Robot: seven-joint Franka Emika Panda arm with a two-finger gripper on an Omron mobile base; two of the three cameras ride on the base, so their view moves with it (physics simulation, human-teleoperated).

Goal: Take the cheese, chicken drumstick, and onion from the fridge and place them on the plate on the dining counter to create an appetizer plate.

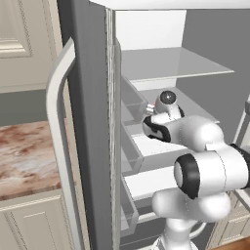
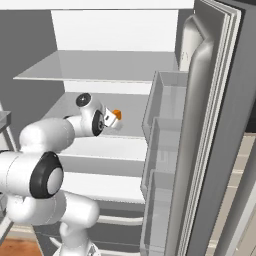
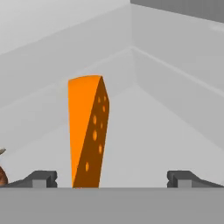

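The fridge [image 1: 88,122] stands with both doors open, and my arm reaches onto a middle white shelf [image 2: 130,127]. The cheese [image 3: 87,131], a bright orange wedge with holes, lies flat on that shelf. It is also in the right base view as the cheese [image 2: 116,114], just past my hand. My gripper [image 3: 113,179] is open. The wedge lies between the fingertips [image 3: 41,178], nearer the left one and apart from both. A dark brown sliver [image 3: 1,174] shows at the left edge; I cannot tell whether it is the drumstick or the onion. The plate is out of view.
The left door [image 1: 61,146], with its long pale handle, and the right door's clear bins [image 2: 162,150] flank the arm closely. A bare shelf [image 2: 100,65] hangs above my hand. A brown-and-cream marbled counter top [image 1: 24,156] lies left of the fridge.
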